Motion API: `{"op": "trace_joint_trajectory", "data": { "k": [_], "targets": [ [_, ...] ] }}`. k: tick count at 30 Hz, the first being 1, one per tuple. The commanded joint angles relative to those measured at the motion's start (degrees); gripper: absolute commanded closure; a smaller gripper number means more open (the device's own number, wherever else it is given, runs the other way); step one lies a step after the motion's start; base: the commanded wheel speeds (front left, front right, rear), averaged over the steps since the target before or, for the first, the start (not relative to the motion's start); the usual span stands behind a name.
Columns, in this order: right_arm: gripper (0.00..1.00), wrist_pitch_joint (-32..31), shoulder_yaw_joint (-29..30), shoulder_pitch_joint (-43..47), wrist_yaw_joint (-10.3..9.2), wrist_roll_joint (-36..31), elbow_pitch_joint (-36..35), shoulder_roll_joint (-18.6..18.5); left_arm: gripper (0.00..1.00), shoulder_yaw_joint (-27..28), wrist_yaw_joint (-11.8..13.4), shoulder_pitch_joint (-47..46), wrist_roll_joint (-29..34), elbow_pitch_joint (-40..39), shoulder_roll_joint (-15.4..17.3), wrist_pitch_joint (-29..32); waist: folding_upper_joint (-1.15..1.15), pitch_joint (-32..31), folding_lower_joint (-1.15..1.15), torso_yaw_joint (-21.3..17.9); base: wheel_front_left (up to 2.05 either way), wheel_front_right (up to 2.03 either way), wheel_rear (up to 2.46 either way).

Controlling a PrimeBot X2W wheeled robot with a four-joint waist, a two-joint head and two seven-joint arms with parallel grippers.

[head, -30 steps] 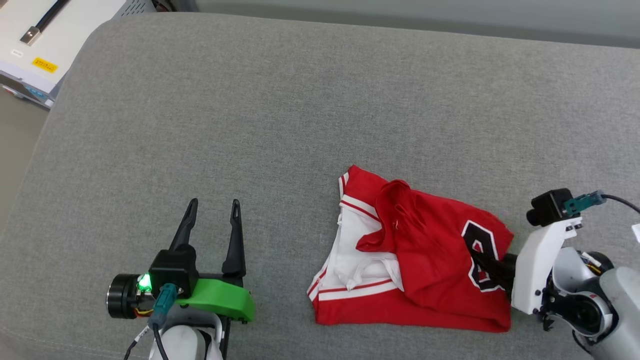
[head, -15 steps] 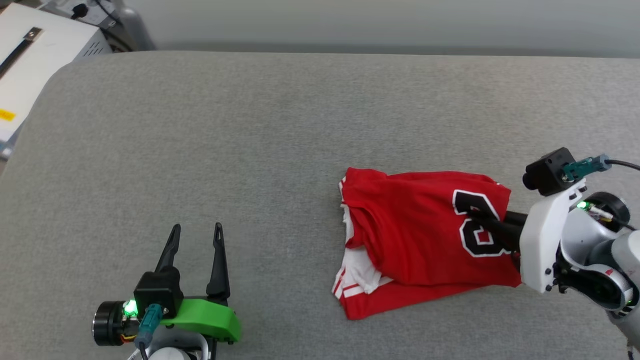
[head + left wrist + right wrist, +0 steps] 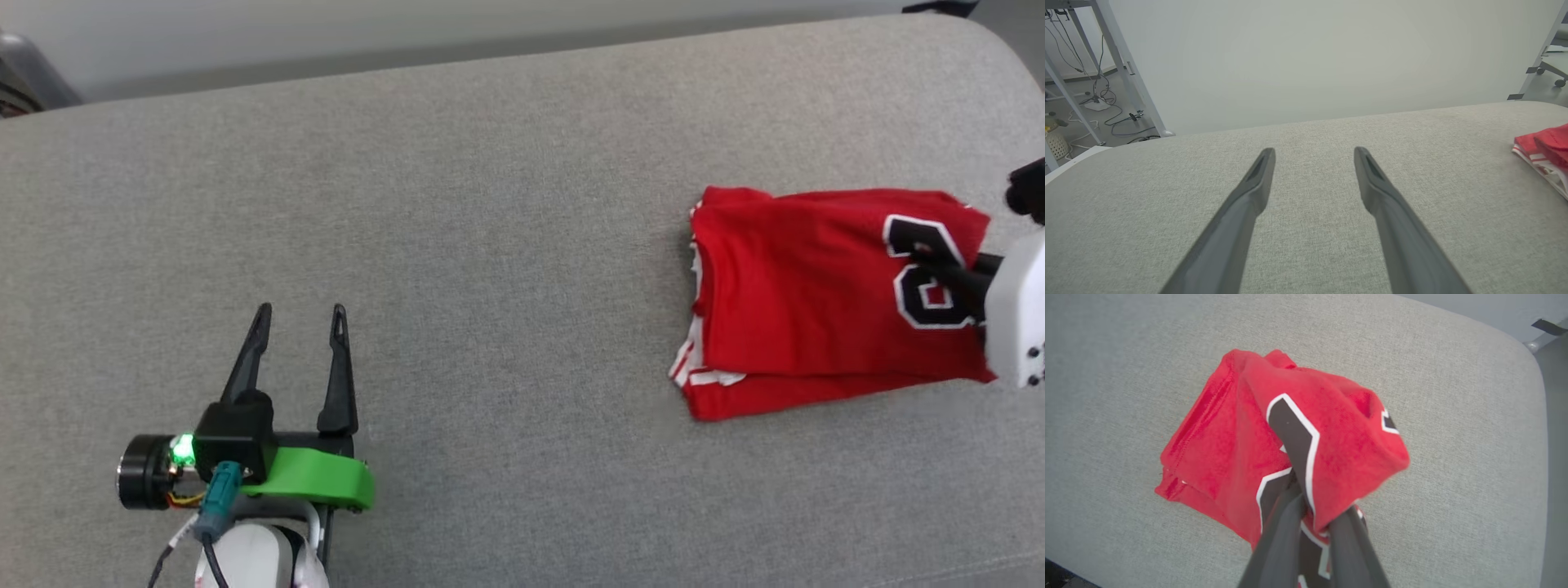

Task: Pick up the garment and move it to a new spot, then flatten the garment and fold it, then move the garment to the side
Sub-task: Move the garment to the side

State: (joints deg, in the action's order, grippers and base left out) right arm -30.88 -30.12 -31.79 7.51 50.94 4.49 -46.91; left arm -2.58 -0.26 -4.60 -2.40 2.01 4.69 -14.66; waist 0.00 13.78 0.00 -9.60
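head view: right jaws pinch the folded red garment [image 3: 808, 294] on grey cushion [image 3: 490, 204]; left jaws spread, well apart.

jersey [image 3: 816, 278]: red, black white-outlined numeral [image 3: 914, 237], red-white striped trim [image 3: 684, 369] | surface [image 3: 490, 245]: grey weave | left gripper [image 3: 300, 310]: black, green bracket [image 3: 314, 486]

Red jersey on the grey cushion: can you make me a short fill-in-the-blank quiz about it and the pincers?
1. The right pincer is ____ on the red jersey.
2. The left pincer stands ____, holding nothing.
3. The jersey's black print has a ____ outline.
Missing words: shut; open; white.
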Motion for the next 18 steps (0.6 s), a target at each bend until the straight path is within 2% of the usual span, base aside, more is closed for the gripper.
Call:
{"op": "trace_joint_trajectory", "data": {
  "k": [1, 7, 18],
  "targets": [
    [1.00, 0.83, 0.97, -1.78, -0.02, -0.77, 1.16, -0.85, 0.00, 0.32, -0.15, -1.34, 0.43, -0.65, 0.78, -0.34, 0.00, 5.92, 0.00, -2.71, 0.00, 0.00, 0.00],
    [1.00, 2.53, 4.10, -6.54, -0.02, -5.03, 9.31, -5.73, 0.00, 0.77, -0.25, -4.44, 1.38, -3.92, 2.61, -0.34, 0.00, 12.45, 0.00, -2.09, 0.00, 0.00, 0.00],
    [1.00, 5.27, 11.13, -15.58, -0.02, -12.77, 26.27, -6.85, 0.00, 0.04, 0.27, -7.77, 2.49, -8.27, 3.66, -0.34, 0.00, 19.56, 0.00, 0.94, 0.00, 0.00, 0.00]
  ]
}}
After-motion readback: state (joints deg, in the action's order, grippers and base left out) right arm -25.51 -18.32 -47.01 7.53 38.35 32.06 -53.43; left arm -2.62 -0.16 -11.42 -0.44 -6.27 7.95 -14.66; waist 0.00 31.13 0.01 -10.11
